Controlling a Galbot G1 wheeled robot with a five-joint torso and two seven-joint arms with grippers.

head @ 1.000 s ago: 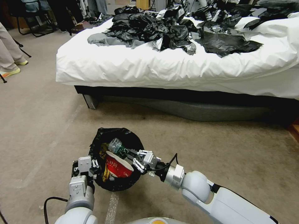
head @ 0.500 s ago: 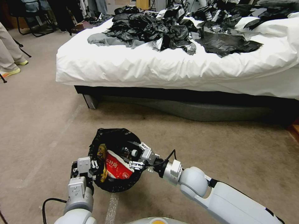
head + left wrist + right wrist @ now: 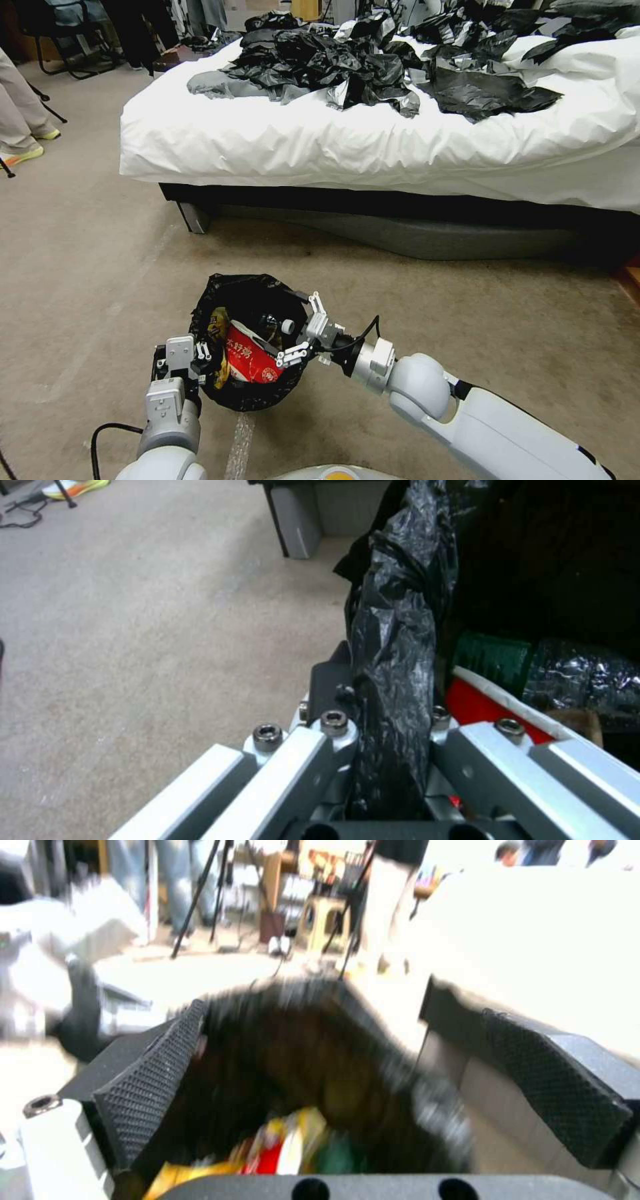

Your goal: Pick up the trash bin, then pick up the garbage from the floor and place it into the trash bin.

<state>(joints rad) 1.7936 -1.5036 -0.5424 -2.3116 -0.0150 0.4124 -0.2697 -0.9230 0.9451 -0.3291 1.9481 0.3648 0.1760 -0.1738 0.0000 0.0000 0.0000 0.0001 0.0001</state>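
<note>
Change: a second ago our right gripper held the green-labelled bottle over the bin; now its fingers are spread wide and hold nothing, and it hangs over the bin's right rim.
Bottle: we see it lying inside the bin, cap toward the right gripper, dropped in among the rest.
Bin: held just above the carpet in front of us, near the bed. Its black liner is folded over the rim.
Left gripper: our left gripper is pinched on the bin's left rim; in the left wrist view the liner runs straight between its two fingers, which press on it from both sides.
Contents: the red-and-white packet sits on top, a yellow wrapper beside it at the left wall.
Right wrist view: the ribbed pads stand well apart, with the open bin below.
Meaning: we judge this piece delivered. No more litter shows on the carpet around us, so the task looks near its end, though we cannot see the floor behind or beside us.
</note>
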